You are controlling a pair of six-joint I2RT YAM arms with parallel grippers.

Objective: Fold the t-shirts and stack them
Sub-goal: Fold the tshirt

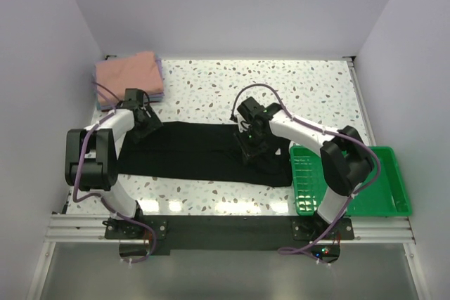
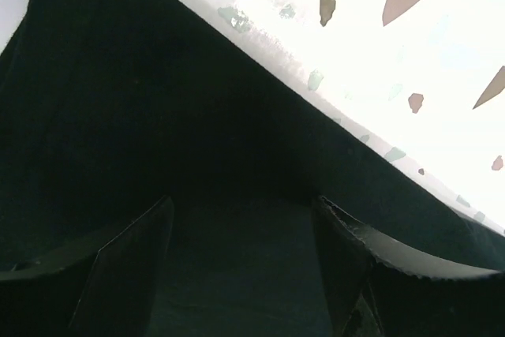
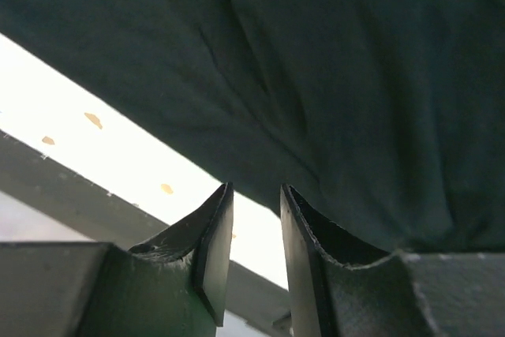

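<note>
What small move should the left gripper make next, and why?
Probably lower the left gripper and close it on the black soft cloth t-shirt: it hangs open over the cloth near an edge, holding nothing, and the shirt lies in a long strip.

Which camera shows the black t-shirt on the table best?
Top external: almost the whole black t-shirt lies spread across the table. Left wrist shows only a dark patch and one straight edge; right wrist shows only wrinkled cloth and an edge, close up.
</note>
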